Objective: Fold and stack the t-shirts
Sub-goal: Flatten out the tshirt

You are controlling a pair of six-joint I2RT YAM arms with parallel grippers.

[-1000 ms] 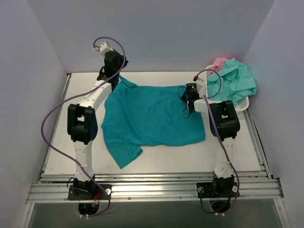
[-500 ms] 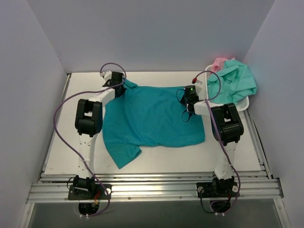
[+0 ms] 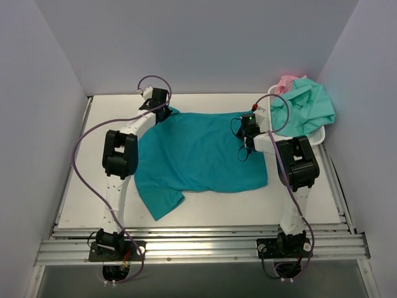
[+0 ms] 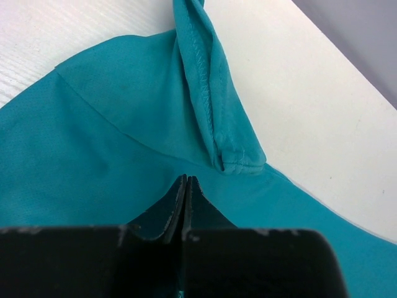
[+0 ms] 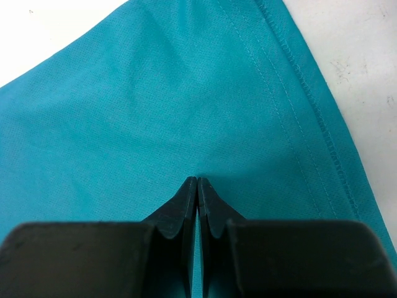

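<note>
The deep teal-blue t-shirt [image 3: 198, 152] lies spread flat on the white table, one sleeve sticking out toward the front left. My left gripper [image 3: 162, 109] is at the shirt's far left corner, jaws shut on the cloth [image 4: 124, 124]. The tips [image 4: 187, 177] sit just below a bunched sleeve hem [image 4: 239, 155]. My right gripper [image 3: 248, 120] is at the shirt's far right corner, jaws [image 5: 196, 179] shut on the teal cloth [image 5: 155, 93] beside a stitched hem [image 5: 310, 87]. A mint-green t-shirt [image 3: 308, 105] and a pink t-shirt [image 3: 286, 81] lie heaped on the basket.
A white perforated basket [image 3: 317, 136] stands at the far right, under the mint and pink shirts. Grey walls close in the table at the left, back and right. Purple cables loop above both arms. Bare table [image 3: 223, 208] lies in front of the shirt.
My left gripper has moved right and down onto the table's far left, taking the shirt's far left corner with it. My right gripper has shifted slightly toward the front.
</note>
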